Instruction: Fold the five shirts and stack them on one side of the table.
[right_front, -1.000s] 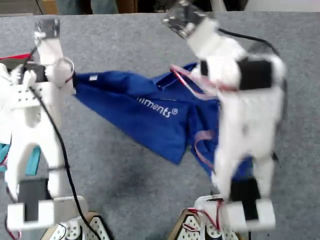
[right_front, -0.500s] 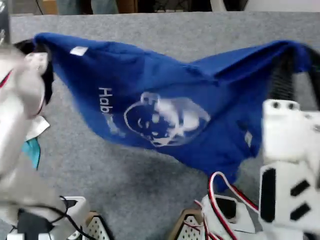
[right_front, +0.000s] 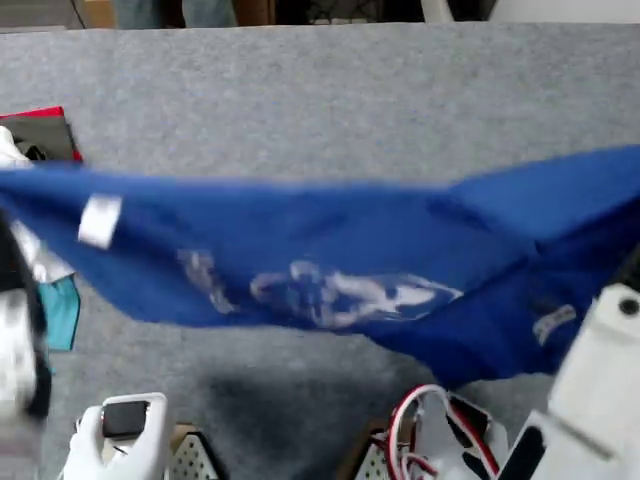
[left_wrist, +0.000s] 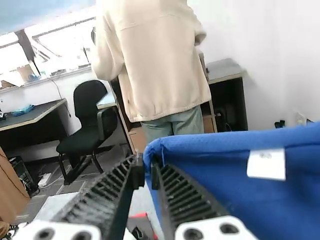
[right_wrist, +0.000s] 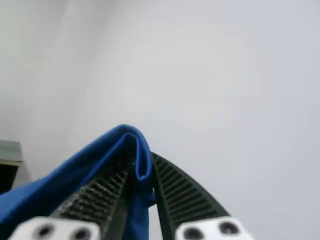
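Blue shirt (right_front: 330, 250) hangs stretched wide in the air over the grey table (right_front: 330, 100), from one side of the high view to the other; it is lifted up and does not lie flat on the table; a white picture (right_front: 340, 292) is printed on its front; a small white tag (right_front: 100, 220) sits near the end that the left gripper (left_wrist: 147, 167) holds; that gripper is pinched tight on a top corner of the shirt, close to the tag; the right gripper (right_wrist: 142, 172) is pinched tight on a fold of the blue cloth at the other end; a red thing (right_front: 45, 130) and a teal cloth (right_front: 62, 312) lie at the left edge of the table
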